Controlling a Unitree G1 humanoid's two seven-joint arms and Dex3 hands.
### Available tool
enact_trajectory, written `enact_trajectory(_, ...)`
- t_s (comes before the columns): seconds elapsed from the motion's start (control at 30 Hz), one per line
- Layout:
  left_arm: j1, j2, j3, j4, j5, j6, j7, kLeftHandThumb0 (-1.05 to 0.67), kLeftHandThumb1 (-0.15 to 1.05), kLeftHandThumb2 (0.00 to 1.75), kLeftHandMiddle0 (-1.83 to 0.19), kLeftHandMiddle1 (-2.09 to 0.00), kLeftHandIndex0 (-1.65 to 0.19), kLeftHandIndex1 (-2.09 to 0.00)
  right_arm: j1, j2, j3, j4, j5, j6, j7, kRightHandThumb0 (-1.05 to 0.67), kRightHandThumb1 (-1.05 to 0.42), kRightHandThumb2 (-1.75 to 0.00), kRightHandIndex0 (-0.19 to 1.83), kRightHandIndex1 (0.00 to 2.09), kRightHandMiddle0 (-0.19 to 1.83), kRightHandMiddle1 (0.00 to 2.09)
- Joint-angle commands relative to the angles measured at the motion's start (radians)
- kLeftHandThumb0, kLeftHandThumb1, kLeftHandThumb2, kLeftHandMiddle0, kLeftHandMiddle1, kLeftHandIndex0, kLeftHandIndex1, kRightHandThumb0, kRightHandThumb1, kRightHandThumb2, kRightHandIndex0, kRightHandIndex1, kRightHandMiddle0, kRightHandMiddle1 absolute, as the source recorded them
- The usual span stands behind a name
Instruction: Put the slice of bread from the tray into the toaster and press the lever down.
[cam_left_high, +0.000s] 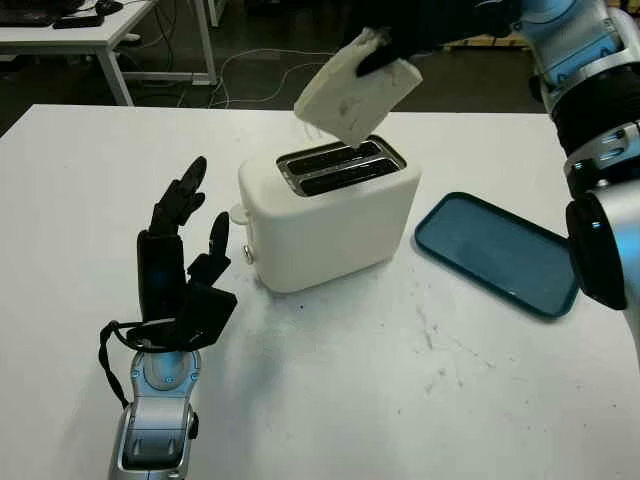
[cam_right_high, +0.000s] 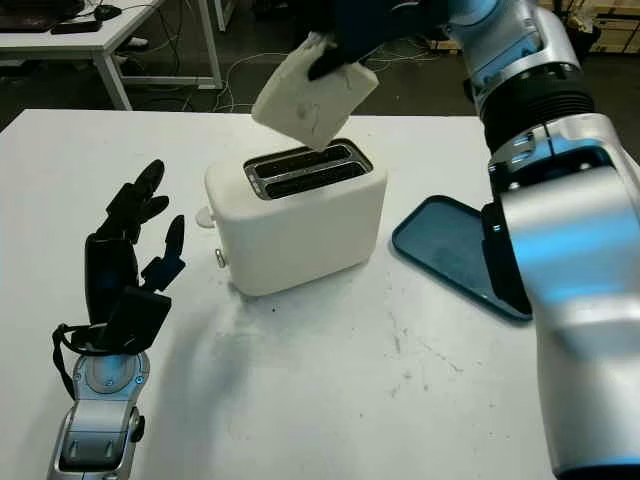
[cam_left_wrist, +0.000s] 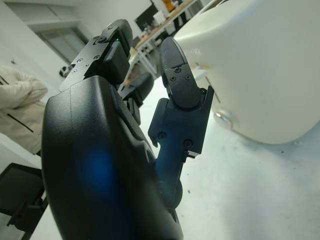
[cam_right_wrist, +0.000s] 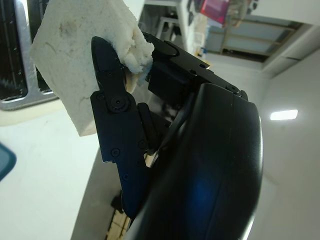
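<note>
My right hand (cam_left_high: 400, 40) pinches the bread (cam_left_high: 355, 88) by its top edge, tilted over the toaster (cam_left_high: 330, 215) slots at 12 o'clock; it looks light, soft and crushable, so I grip gently, while my left hand (cam_left_high: 185, 265) waits open at 9 o'clock.

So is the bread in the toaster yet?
Not yet. The right hand holds the bread tilted above the toaster, its lower corner just over the slots.
</note>
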Motion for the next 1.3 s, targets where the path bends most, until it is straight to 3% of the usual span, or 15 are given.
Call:
enact_trajectory(0.0, -0.001, 0.0, -0.004, -0.002, 0.013, -0.005, 0.003, -0.36, 0.92, 0.53, -0.1, -0.93, -0.42, -0.03, -0.022, 0.003, 0.006, -0.01, -0.004, -0.018, 0.012, -0.46, -0.91, 0.0, 1.44, 0.14, 1.31, 0.03)
enact_trajectory(0.7, -0.001, 0.001, -0.008, -0.002, 0.026, -0.004, 0.012, -0.37, 0.92, 0.53, -0.11, -0.92, -0.42, -0.03, -0.056, -0.006, 0.049, -0.019, -0.034, 0.012, 0.099, -0.45, -0.92, -0.01, 1.37, 0.24, 1.27, 0.0)
enact_trajectory(1.27, -0.001, -0.018, -0.015, -0.014, 0.031, 0.011, 0.01, -0.37, 0.92, 0.52, -0.12, -0.92, -0.42, -0.03, 0.006, 0.039, 0.116, 0.008, -0.102, 0.01, 0.089, -0.53, -0.9, 0.0, 1.32, 0.44, 1.33, 0.02)
